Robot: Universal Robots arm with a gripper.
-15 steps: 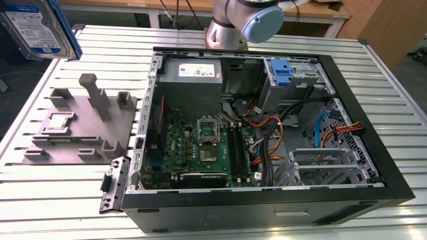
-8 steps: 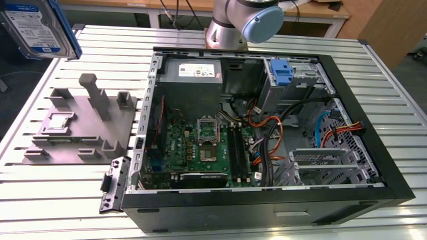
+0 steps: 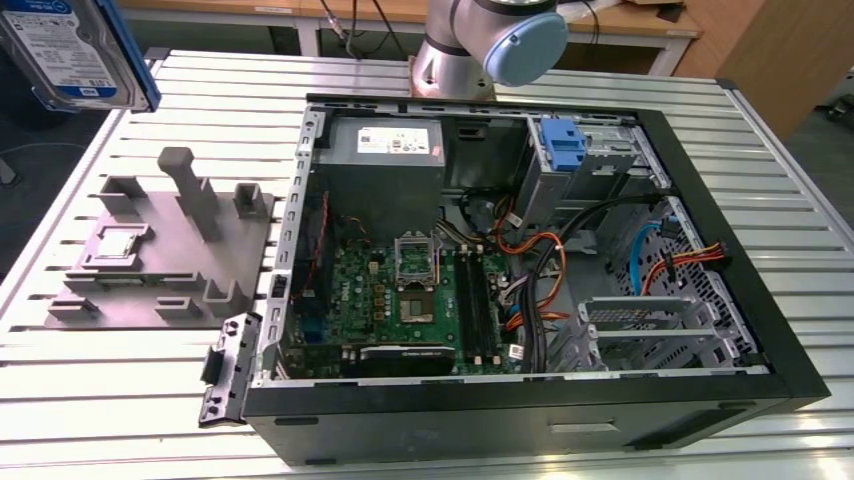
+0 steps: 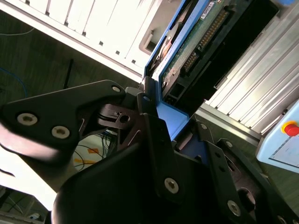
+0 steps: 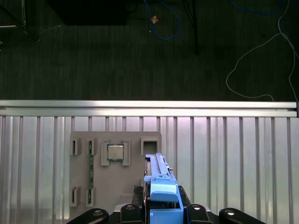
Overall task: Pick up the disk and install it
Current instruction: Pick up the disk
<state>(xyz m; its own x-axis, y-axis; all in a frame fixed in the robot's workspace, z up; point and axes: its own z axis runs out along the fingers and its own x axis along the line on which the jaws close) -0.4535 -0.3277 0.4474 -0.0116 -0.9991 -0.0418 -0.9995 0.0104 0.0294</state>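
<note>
The disk [image 3: 74,50], silver-grey with a white-and-blue label and a blue carrier frame, hangs high above the table at the exterior view's far left. In the second wrist view my gripper [image 4: 163,119] is shut on the blue frame of the disk [image 4: 196,39], whose green circuit-board side shows. In the first wrist view the disk [image 5: 158,179] stands edge-on between my black fingers [image 5: 194,212], above the grey plastic stand [image 5: 131,186].
The open computer case [image 3: 747,330] lies on the slatted table [image 3: 134,400], with a power-supply box [image 3: 384,142], a motherboard [image 3: 400,300] and a drive bay with a blue carrier [image 3: 567,150]. The grey stand [image 3: 160,250] sits beside the case. A red stop button [image 4: 289,128] shows.
</note>
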